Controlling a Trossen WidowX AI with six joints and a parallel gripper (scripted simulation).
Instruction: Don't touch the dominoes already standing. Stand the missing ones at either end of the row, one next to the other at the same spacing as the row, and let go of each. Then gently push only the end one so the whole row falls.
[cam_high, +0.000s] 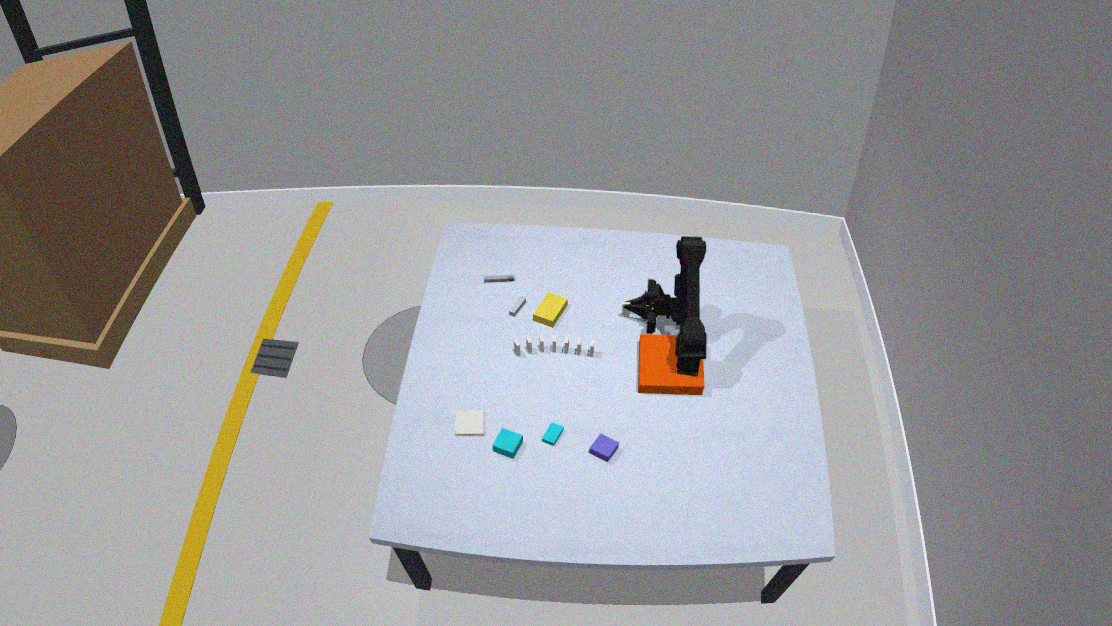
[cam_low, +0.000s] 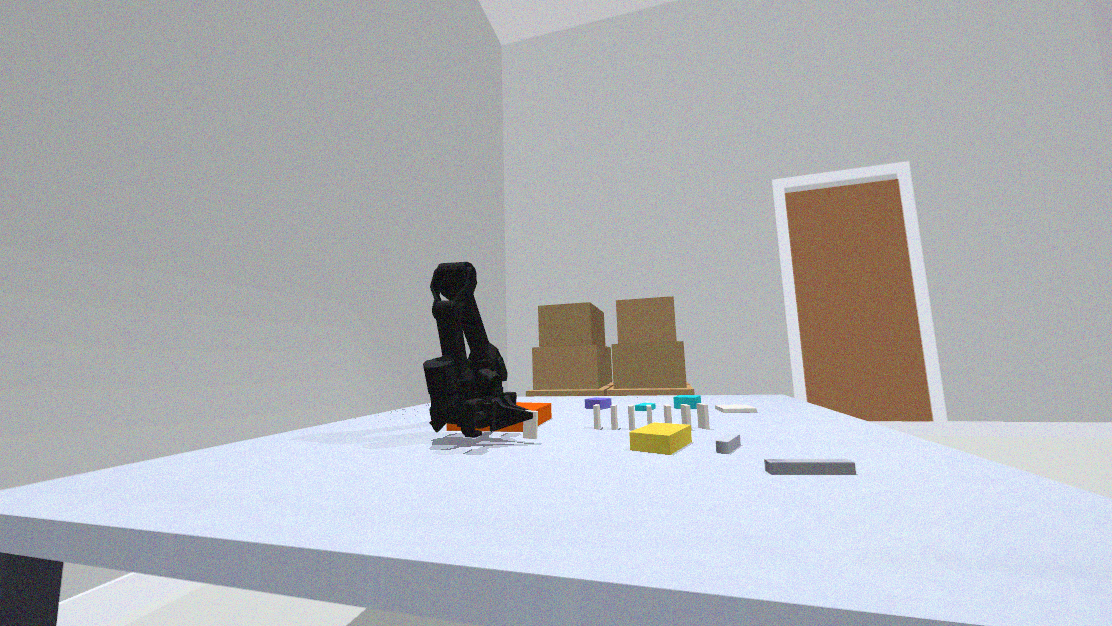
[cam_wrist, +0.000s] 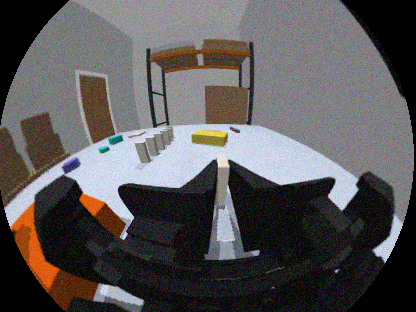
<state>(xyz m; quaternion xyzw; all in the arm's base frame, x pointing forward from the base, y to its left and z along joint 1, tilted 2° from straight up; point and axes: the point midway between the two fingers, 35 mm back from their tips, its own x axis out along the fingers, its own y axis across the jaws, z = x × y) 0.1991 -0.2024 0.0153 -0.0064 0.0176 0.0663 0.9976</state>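
Observation:
Several cream dominoes stand upright in a row; the end one nearest the arm is a pale domino (cam_high: 591, 349) (cam_low: 596, 417) (cam_wrist: 143, 152). My gripper (cam_high: 627, 305) (cam_low: 529, 416) (cam_wrist: 220, 163) is shut on another cream domino (cam_low: 531, 427) (cam_wrist: 222, 187), held upright between the fingertips. It is low over the table (cam_high: 700, 482) (cam_low: 389, 497), off the arm's end of the row and on the yellow block's side of the row's line. Whether its base touches the table cannot be told. The far dominoes partly overlap in the wrist view.
A yellow block (cam_high: 550, 308) (cam_low: 659, 438) (cam_wrist: 210, 138) and two grey bars (cam_high: 498, 278) (cam_low: 810, 467) lie on one side of the row. A white tile (cam_high: 469, 423), two teal blocks (cam_high: 508, 442) and a purple block (cam_high: 603, 447) lie on the other. The orange base (cam_high: 661, 373) is under the arm.

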